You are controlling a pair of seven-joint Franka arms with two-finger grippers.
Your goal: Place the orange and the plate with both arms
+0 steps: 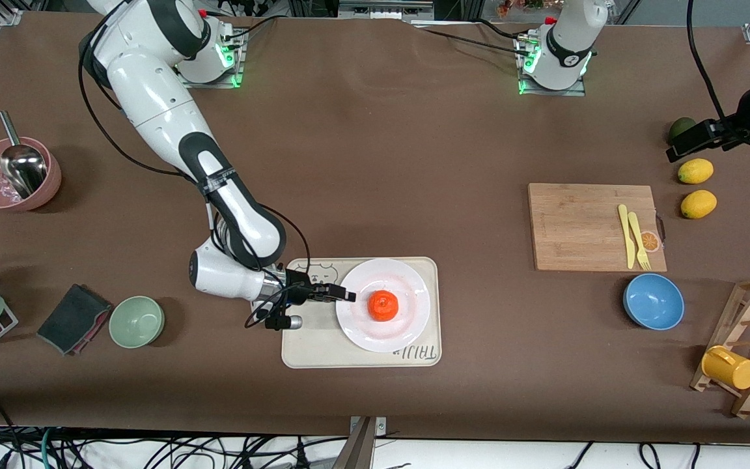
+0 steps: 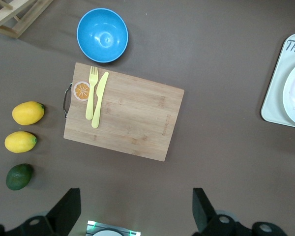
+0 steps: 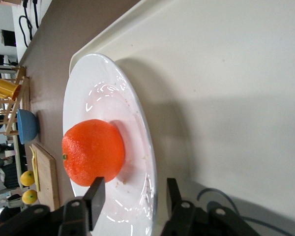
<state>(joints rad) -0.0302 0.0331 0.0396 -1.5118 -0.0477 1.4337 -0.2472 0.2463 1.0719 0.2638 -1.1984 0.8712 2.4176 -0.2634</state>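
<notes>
Orange [image 1: 383, 305] on plate [image 1: 407, 286]; plate on tray [image 1: 310, 345]. Right gripper [image 1: 347, 296] at plate rim. Left gripper [image 2: 136, 209] over desk [image 1: 375, 163] near lemons [image 1: 695, 171].

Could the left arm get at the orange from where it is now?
Probably not easily. The left tool hangs open over bare table by the lemons, at its own end; the orange sits on the plate, with the right tool at its rim.

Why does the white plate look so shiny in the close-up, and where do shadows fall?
Right wrist view: bright glare streaks curve along the plate, and the orange casts a soft shadow onto it; the plate shades the tray. Front view: lighting is even, with faint shadows beside the green bowl and blue bowl.
</notes>
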